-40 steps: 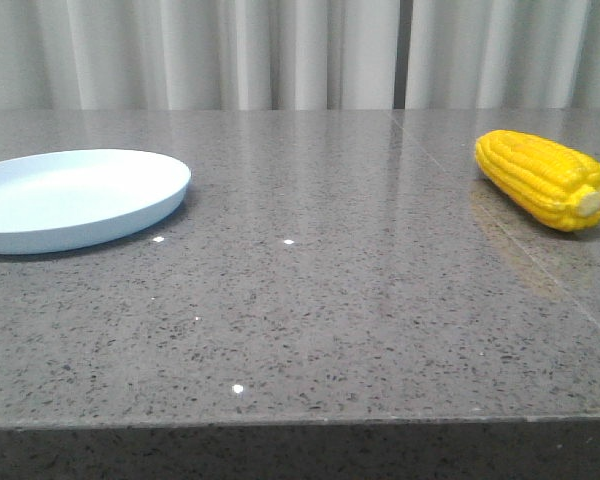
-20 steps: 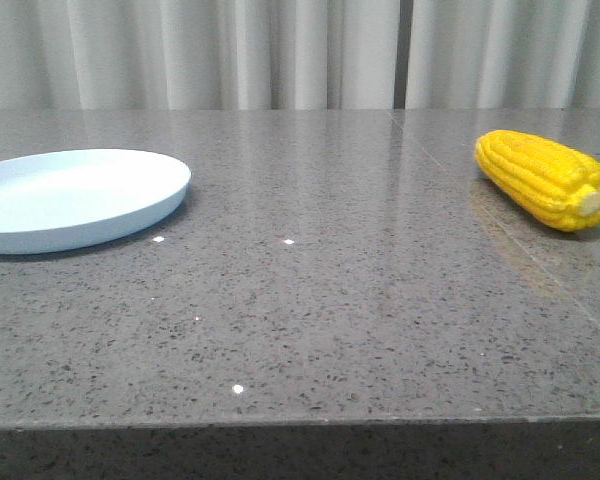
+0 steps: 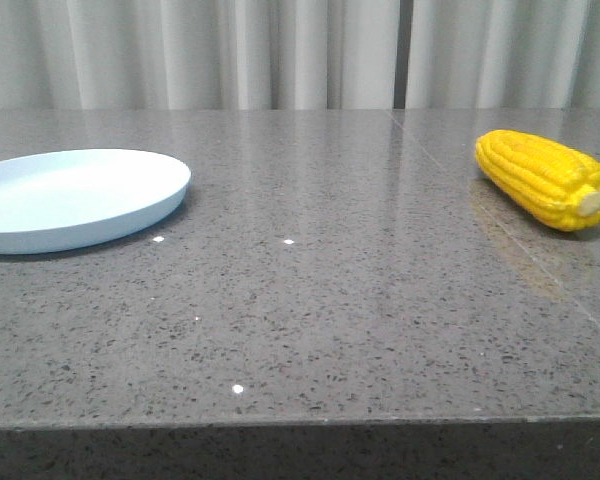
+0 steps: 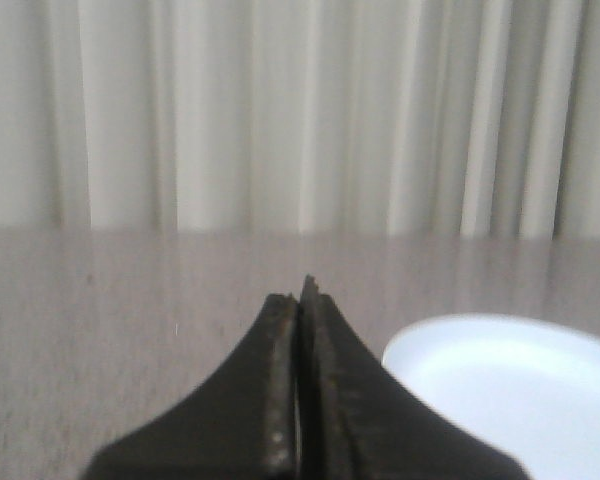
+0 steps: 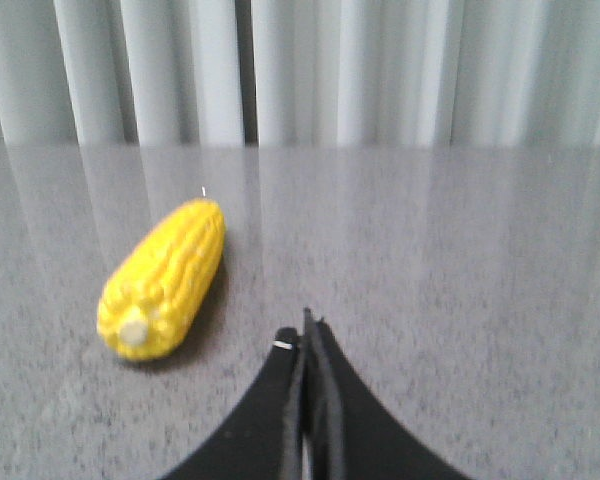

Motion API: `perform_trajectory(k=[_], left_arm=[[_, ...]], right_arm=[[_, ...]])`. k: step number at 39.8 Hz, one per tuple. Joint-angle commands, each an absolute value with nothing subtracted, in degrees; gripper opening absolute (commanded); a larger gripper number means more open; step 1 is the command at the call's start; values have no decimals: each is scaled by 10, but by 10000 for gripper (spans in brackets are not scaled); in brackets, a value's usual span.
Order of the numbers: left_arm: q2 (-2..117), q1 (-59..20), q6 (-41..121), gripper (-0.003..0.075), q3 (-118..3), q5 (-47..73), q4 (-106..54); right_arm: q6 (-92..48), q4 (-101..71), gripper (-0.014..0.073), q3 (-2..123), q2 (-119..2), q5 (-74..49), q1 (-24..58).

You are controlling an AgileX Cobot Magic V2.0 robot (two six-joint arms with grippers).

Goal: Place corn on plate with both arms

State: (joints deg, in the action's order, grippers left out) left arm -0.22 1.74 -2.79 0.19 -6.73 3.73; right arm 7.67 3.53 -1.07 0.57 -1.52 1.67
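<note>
The yellow corn (image 3: 545, 179) lies on the grey table at the far right, pale stub end towards the camera. The pale blue plate (image 3: 75, 197) rests at the far left, with nothing on it. Neither arm shows in the front view. In the right wrist view my right gripper (image 5: 306, 330) is shut and holds nothing, and the corn (image 5: 165, 277) lies on the table a short way ahead and to one side of it. In the left wrist view my left gripper (image 4: 302, 298) is shut and holds nothing, with the plate (image 4: 520, 390) just beside it.
A speckled grey stone table (image 3: 310, 300) stretches between plate and corn, its front edge near the bottom of the front view. Pale curtains (image 3: 300, 50) hang behind the table's far edge.
</note>
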Motion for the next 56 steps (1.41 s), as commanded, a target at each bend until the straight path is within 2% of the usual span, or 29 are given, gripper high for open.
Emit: perform_trajectory(k=[1,6,9,17,23,30,32,34,39,41,43,47,56], left_arm=[[-14,17,-30,-20,-24,-160,37],[-8,17,-30,-20,-93,-108,38],[11,17,-30,-20,-144,-38,39],[132,17,-29,-20,-260,118,41],[201,17,-29,-20,-292,116,41],[210,17,-29,-5,-293,110,41],[210,17,-29,43,-293,110,41],[210,17,-29,126,-293,110,41],[210,17,-29,427,-293,113,41],[210,17,-29,524,-293,113,41],[210,17,-29,573,-293,113,41],[210,17,-29,586,-293,113,41],[234,17,-30,585,-295,118,25]], right_arm=[[73,41,-68,46,16,46,14],[73,41,-68,138,10,-29,14],[73,41,-67,200,-12,-94,13],[73,41,-63,325,-136,-225,13],[73,41,-64,348,-196,-233,13],[73,41,-51,348,-200,-234,13],[73,41,-8,348,-200,-236,13],[73,41,75,348,-200,-236,13],[73,42,347,348,-200,-234,13],[73,42,468,348,-200,-234,13],[73,42,554,348,-200,-234,13],[73,42,644,347,-200,-234,13],[73,42,645,347,-200,-234,13]])
